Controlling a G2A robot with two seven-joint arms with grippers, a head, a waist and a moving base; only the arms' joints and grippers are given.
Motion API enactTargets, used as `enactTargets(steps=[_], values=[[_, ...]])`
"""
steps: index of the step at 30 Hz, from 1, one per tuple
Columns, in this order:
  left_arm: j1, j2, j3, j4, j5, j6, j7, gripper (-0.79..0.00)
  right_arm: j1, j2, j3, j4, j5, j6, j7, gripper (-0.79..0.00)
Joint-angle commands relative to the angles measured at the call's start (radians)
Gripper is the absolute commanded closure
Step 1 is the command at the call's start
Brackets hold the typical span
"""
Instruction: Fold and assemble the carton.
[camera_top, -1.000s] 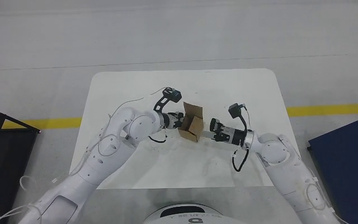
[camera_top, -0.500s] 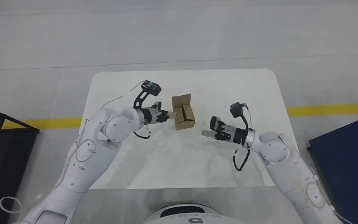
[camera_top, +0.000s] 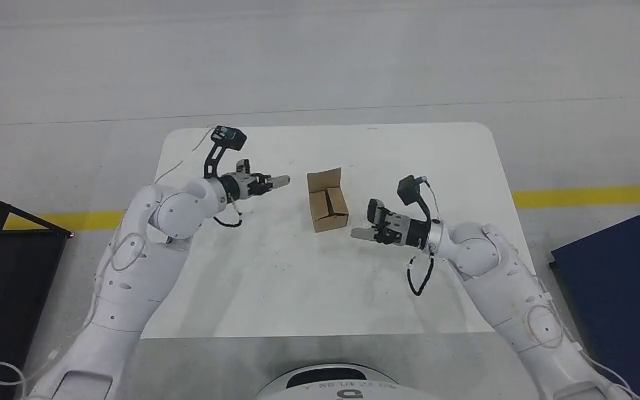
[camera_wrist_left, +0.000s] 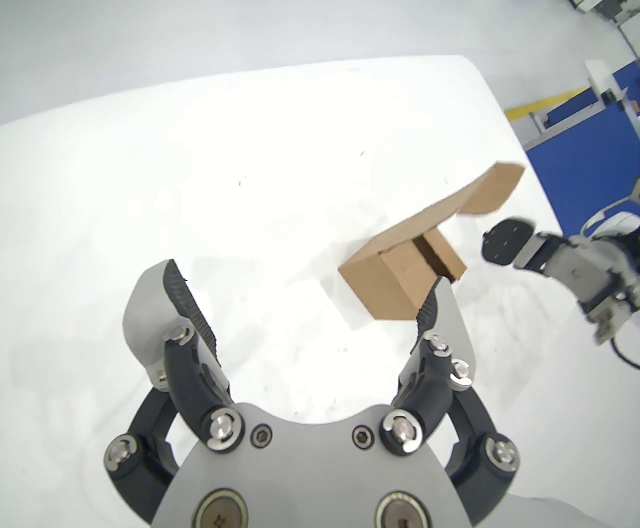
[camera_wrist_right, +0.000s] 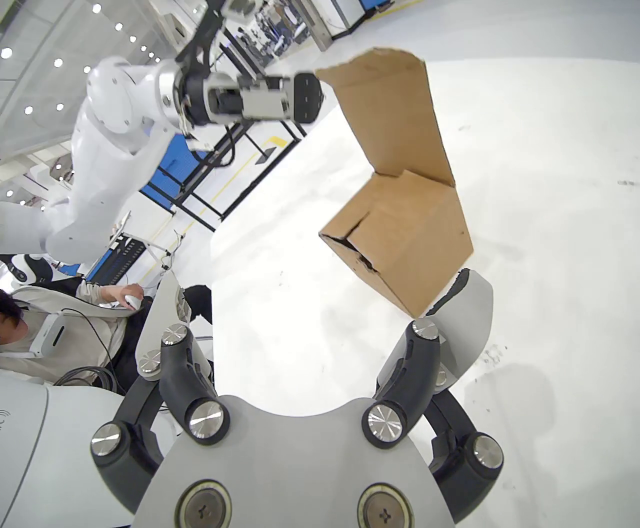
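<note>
A small brown carton stands on the white table near its middle, one lid flap raised. In the left wrist view the carton rests alone, flap angled up. My left gripper is open, a short way left of the carton, holding nothing; its open fingers frame bare table. My right gripper is open just to the right of the carton and apart from it. From the right wrist the carton sits just beyond the open gripper.
The table's edges lie well away from the carton on all sides. A blue panel stands on the floor to the right and a black frame to the left.
The carton was held up by my left gripper; now it sits on the table. My left gripper let go and drew back to the left. My right gripper was already open and stays close.
</note>
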Motion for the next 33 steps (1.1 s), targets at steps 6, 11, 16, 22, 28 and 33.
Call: enactTargets(steps=[6,11,16,22,28,33], values=[[-0.307,-0.080,0.220,0.292,0.000,0.023,0.055,-0.785,0.048,0.002,-0.068,0.034,0.089,-0.054,0.156,-0.785],[-0.437,-0.141,0.350,0.463,-0.024,-0.002,0.050,-0.785,0.095,-0.005,-0.122,0.063,0.118,-0.052,0.196,-0.785],[-0.474,-0.182,0.412,0.529,-0.106,-0.078,0.043,-0.785,0.155,-0.022,-0.182,0.126,0.122,-0.010,0.183,-0.785],[-0.442,-0.185,0.397,0.508,-0.167,-0.129,0.035,-0.643,0.206,-0.041,-0.238,0.191,0.137,-0.006,0.161,-0.785],[-0.372,-0.166,0.373,0.430,-0.159,-0.133,-0.021,-0.554,0.236,-0.054,-0.275,0.228,0.141,-0.007,0.146,-0.785],[-0.317,-0.149,0.356,0.371,-0.130,-0.141,-0.059,-0.480,0.248,-0.060,-0.293,0.244,0.136,-0.007,0.135,-0.785]])
